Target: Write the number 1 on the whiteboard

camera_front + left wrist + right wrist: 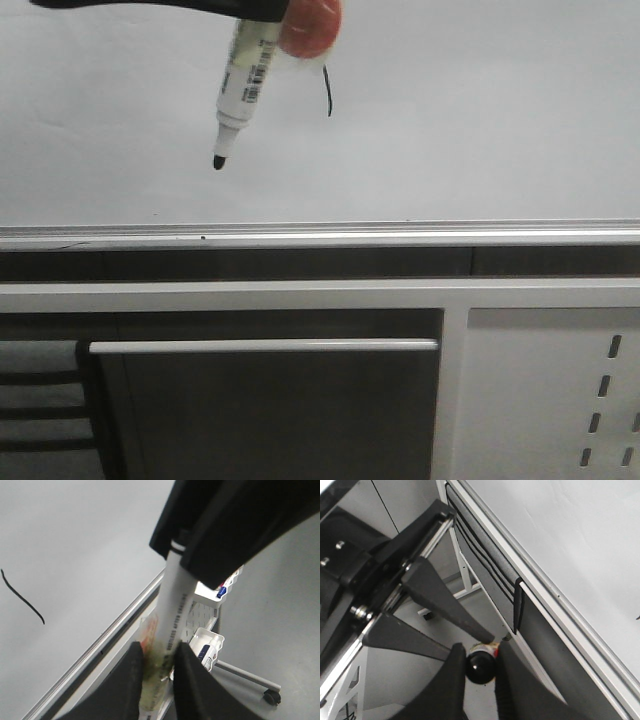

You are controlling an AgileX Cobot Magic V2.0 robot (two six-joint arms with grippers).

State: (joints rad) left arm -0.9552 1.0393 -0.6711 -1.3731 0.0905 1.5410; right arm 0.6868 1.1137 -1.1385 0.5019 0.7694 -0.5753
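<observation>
Left tool: the left tool (159, 662) was clamped on a white marker (172, 615), fingers tight on the upper end.
Marker in the front view: the pen hung tilted, black tip down and to the left, apparently off the board, though I couldn't be sure of the gap.
Whiteboard: the whiteboard (480, 130) filled the upper front view, its silver rail (400, 235) along the lower edge.
Number 1: the number 1 (328, 92) was there, a thin, slightly wavy black stroke just right of the pen.
Right tool: the right tool (479, 672) was pinched on a small dark round cap (480, 664), well above the rail.
Handling: I judged the marker light, stiff and slick, best gripped mid-barrel; wet ink might smear, and the glossy board would want light pressure.
Progress: I'd call the stroke written.
</observation>
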